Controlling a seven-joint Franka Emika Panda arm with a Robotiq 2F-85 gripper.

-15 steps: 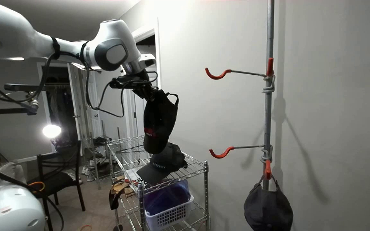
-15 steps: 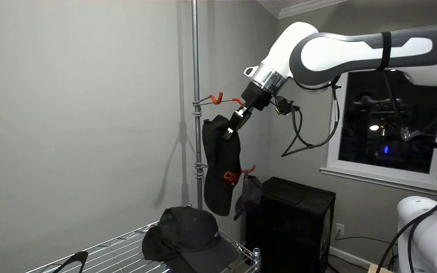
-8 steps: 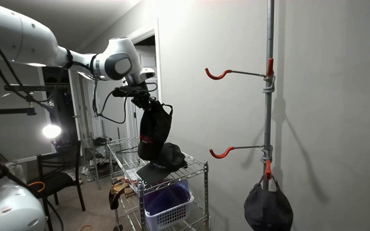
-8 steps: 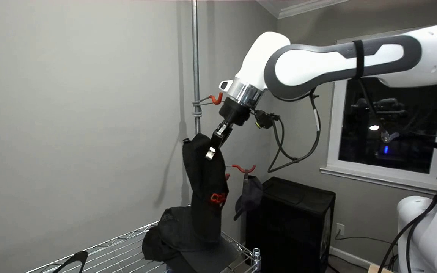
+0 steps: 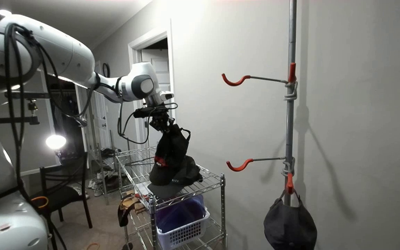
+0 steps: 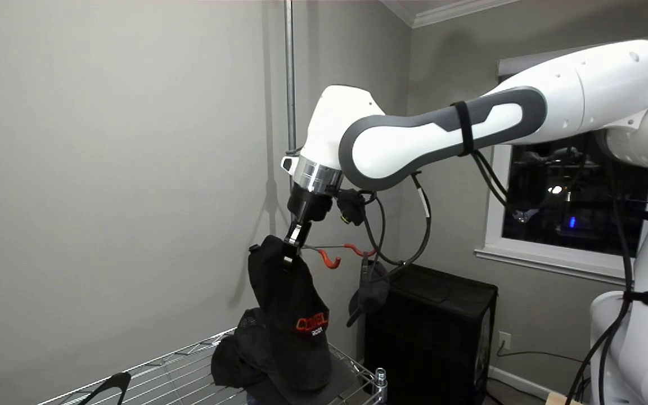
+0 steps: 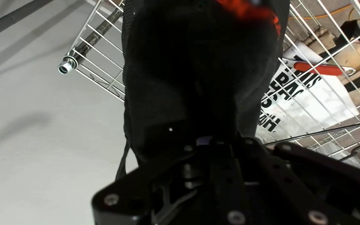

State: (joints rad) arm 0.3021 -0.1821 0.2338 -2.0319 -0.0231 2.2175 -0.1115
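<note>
1. The black cap (image 6: 290, 315) is pinched at its upper end by the gripper (image 6: 289, 260).
2. Its long axis is held nearly upright, brim (image 6: 308, 371) pointed down.
3. It is suspended over the wire shelf's (image 6: 155, 382) right part; contact with the lower cap (image 5: 188, 172) cannot be told.

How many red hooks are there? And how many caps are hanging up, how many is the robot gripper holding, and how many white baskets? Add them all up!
Red hooks: 4
Hanging cap: 1
Held cap in the gripper: 1
White basket: 1
Total: 7
</note>
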